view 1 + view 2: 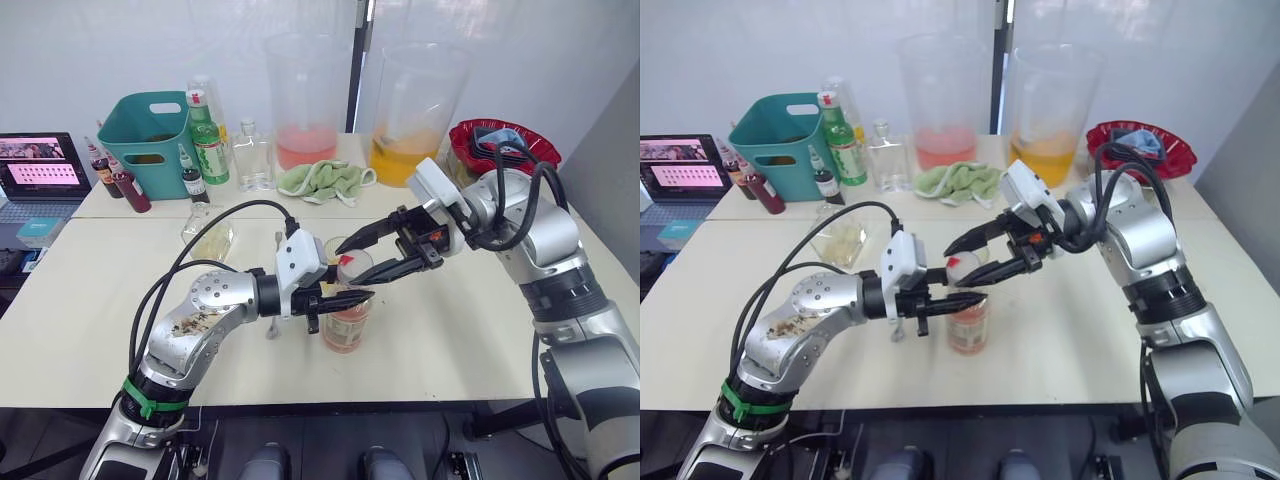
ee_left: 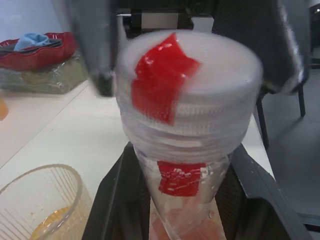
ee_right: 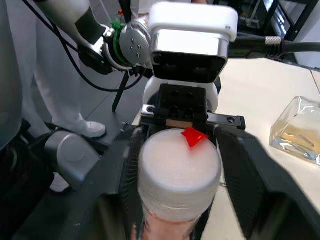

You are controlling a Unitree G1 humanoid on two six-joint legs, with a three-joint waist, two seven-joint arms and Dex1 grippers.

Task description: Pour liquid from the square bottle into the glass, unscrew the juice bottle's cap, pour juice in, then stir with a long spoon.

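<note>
The juice bottle [image 1: 347, 325] stands upright near the table's front, with pale pink juice in it. My left gripper [image 1: 350, 297] is shut on its neck just under the cap [image 1: 345, 263], which is white with a red spot [image 3: 192, 136]. My right gripper [image 1: 348, 262] is open, one finger on each side of the cap. The glass [image 2: 42, 202] stands just behind the bottle with a little yellow liquid in it. The square bottle [image 1: 208, 238] rests on the table to the left. The long spoon [image 1: 279, 246] lies behind my left wrist, partly hidden.
At the back stand a teal basket [image 1: 150, 140], a green bottle with a red cap [image 1: 208, 140], a tall clear bottle [image 1: 252, 155], two big beakers [image 1: 303, 100] [image 1: 415, 110], a green cloth [image 1: 325, 180] and a red bowl [image 1: 500, 145]. A laptop [image 1: 40, 170] sits far left.
</note>
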